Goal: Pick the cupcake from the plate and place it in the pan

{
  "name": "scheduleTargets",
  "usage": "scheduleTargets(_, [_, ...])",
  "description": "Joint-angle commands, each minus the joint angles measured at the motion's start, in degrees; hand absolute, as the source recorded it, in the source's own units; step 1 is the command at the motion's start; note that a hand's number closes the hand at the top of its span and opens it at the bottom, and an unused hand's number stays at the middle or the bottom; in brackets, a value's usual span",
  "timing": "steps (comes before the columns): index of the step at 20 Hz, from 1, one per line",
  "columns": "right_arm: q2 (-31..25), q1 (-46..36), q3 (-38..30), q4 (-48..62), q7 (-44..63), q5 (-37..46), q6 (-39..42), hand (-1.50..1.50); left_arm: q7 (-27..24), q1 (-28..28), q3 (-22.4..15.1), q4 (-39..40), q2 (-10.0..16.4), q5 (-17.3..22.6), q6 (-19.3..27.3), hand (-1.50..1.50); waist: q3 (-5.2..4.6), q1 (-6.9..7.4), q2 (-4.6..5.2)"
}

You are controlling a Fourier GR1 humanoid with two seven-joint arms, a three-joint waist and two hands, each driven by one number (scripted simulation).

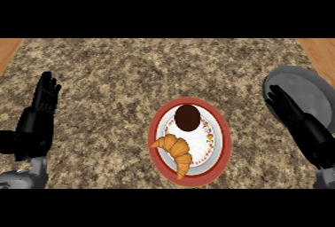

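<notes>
Well left of the plate [223, 141], your left hand [40, 106] rests upright, fingers straight and relaxed. The cupcake [188, 117] sits on the plate's far half, a croissant [175, 151] just beside it. Right of the plate, your right hand [292, 114] lies across the pan [313, 91], fingers straight, holding nothing.

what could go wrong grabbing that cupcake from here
The croissant lies close beside the cupcake on the plate, so closing fingers might nudge or catch it. The right hand is over the pan, so moving off could clip its rim.
</notes>
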Motion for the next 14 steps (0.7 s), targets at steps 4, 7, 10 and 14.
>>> scheduleTargets(4, [8.7, -12.6, -2.0, -3.5, -6.3, 1.9, -7.8, 1.5, 3.5, -0.8, -0.5, 0.9, -1.0, 3.1, -3.6, 0.0, -0.07, 2.6, 0.45])
scheduleTargets(7, [3.0, -11.4, -1.4, -2.9, -3.9, 17.6, -16.3, 1.5, 7.2, -0.6, -0.7, 1.7, -2.2, 7.0, -5.5, 0.0, -0.4, 1.48, 0.25])
scheduleTargets(10, [7.7, -4.4, 1.2, -7.4, -13.4, 27.0, -25.3, 1.5, 7.3, -0.3, 0.8, 2.9, -2.2, 8.5, -5.9, 0.0, -0.23, -0.23, -0.05])
scheduleTargets(14, [9.3, 9.4, 7.1, -10.9, -13.2, 36.2, -30.5, -1.5, 10.7, -1.7, 3.7, 1.9, 1.1, 10.6, -8.5, 0.0, -0.14, 0.02, -0.03])
